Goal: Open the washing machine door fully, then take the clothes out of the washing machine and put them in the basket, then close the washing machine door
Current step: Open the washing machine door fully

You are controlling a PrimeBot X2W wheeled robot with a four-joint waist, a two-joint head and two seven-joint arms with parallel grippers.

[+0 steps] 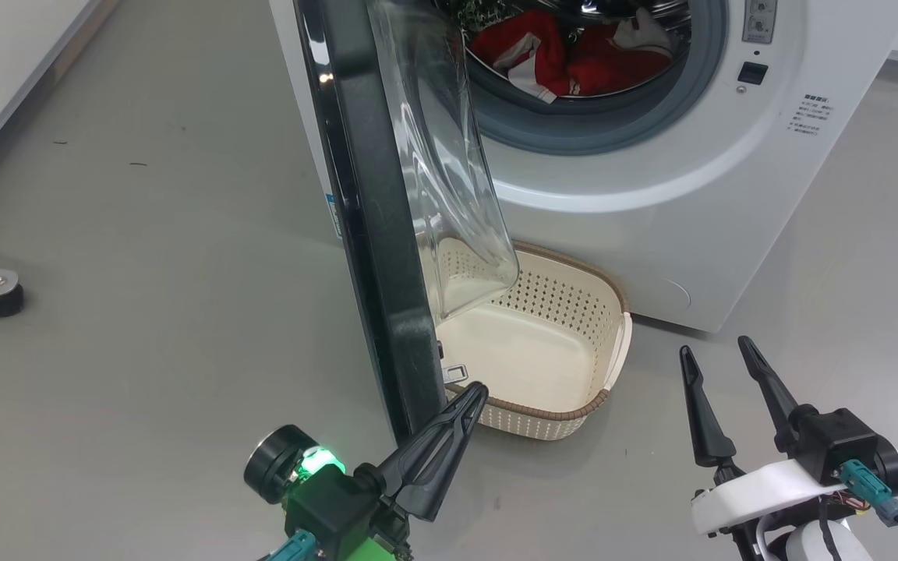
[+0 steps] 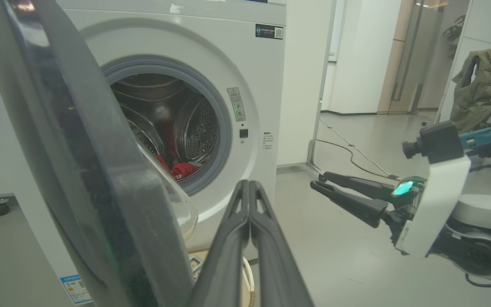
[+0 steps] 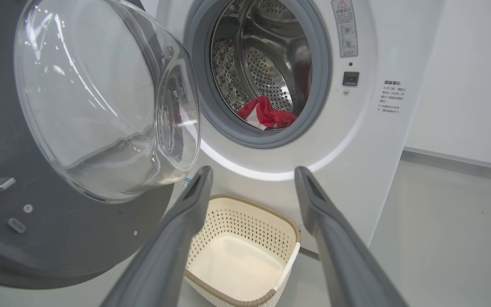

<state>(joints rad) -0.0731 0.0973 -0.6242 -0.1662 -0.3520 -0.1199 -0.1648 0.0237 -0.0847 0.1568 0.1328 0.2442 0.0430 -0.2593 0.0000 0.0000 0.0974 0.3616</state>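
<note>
Standing edge-on in the head view, the washing machine door (image 1: 371, 234) has the left tool (image 1: 477, 389), pinched shut, near its lower edge; the right tool (image 1: 714, 347) gapes open near the basket (image 1: 550, 417). Left wrist view: red clothes (image 2: 183, 169) lie inside the washing machine (image 2: 262, 76). Right wrist view: the basket sits empty under the door's glass.

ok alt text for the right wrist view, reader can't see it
The washing machine door stands open at left, glass bowl bulging toward the camera, with red clothes lying inside the washing machine. Below the opening an empty cream basket sits on the floor, seen between the right gripper's open fingers.
</note>
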